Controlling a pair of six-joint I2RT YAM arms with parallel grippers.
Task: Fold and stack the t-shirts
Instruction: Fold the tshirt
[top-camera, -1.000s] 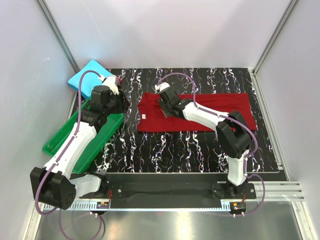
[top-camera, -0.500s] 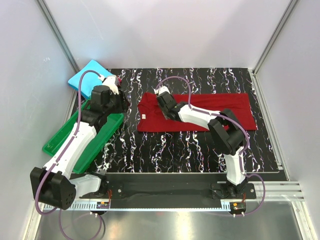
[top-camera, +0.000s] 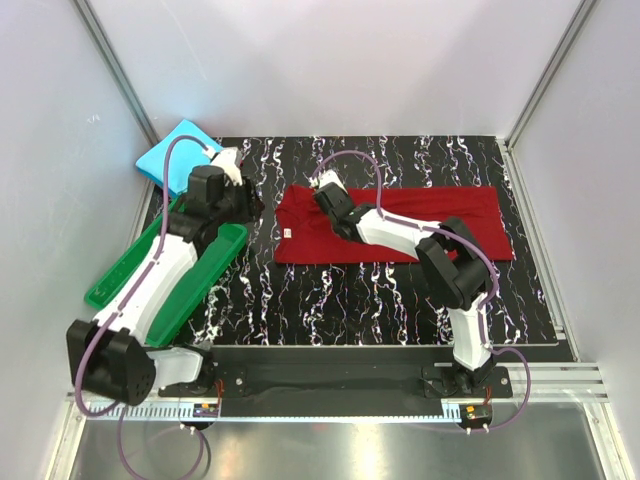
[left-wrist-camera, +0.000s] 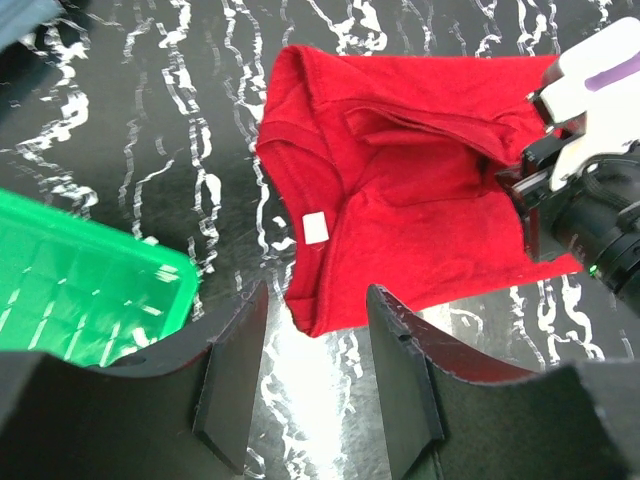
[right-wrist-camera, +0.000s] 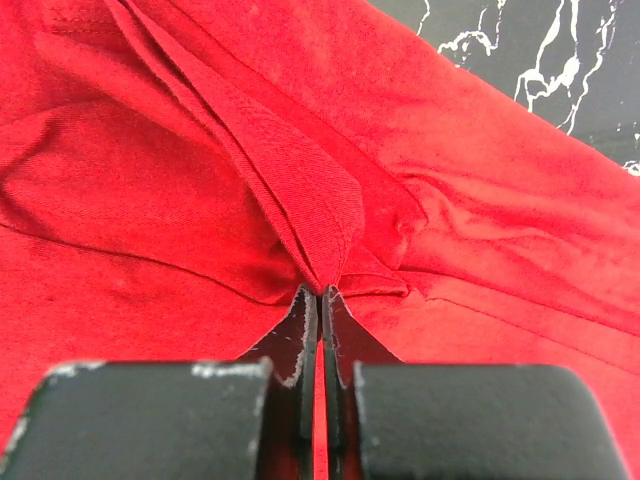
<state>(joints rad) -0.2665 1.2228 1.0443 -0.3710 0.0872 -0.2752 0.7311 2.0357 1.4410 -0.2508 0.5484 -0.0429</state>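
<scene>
Barely changed | right gripper (right-wrist-camera: 320, 295) stayed clamped on a fold of the dark red t-shirt (top-camera: 460, 205), spread on the table (top-camera: 300, 295) | left gripper (left-wrist-camera: 312, 300) nudged farther out, jaws wide, empty | blue t-shirt (top-camera: 165, 155) folded at far-left corner.

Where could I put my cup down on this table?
The black marbled tabletop is bare between the dark red cloth t-shirt and the table's near edge, and in a narrower strip beyond it. The left side is crowded: green plastic tray, folded cyan-blue t-shirt, left arm.
</scene>
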